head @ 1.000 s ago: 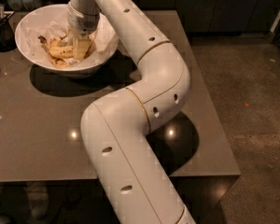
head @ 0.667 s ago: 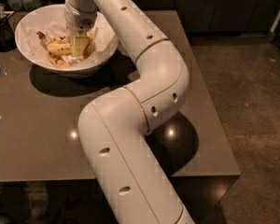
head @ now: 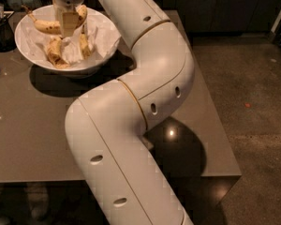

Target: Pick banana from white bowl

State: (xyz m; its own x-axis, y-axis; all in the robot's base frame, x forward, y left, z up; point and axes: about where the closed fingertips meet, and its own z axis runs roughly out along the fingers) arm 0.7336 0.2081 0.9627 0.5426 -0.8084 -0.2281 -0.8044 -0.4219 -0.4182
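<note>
One camera view looks down on the long white jointed robot arm (head: 145,78), which reaches across the grey-brown tabletop (head: 33,130) to the far left corner. A second ago the end effector (head: 68,23) was sunk low in the large round glossy white bowl (head: 108,48), pressed among the fruit. Now it sits higher, near the top edge of the view, closed around the long curved yellow banana with brown speckles (head: 46,27). That banana hangs crosswise in the grip over the back of the bowl, its dark stem end pointing left. It is lifted off the crumpled white paper lining (head: 72,53). Two shorter, browner banana pieces (head: 54,54) lie on the paper below. A dark wire container (head: 0,29) stands just left of the bowl.
</note>
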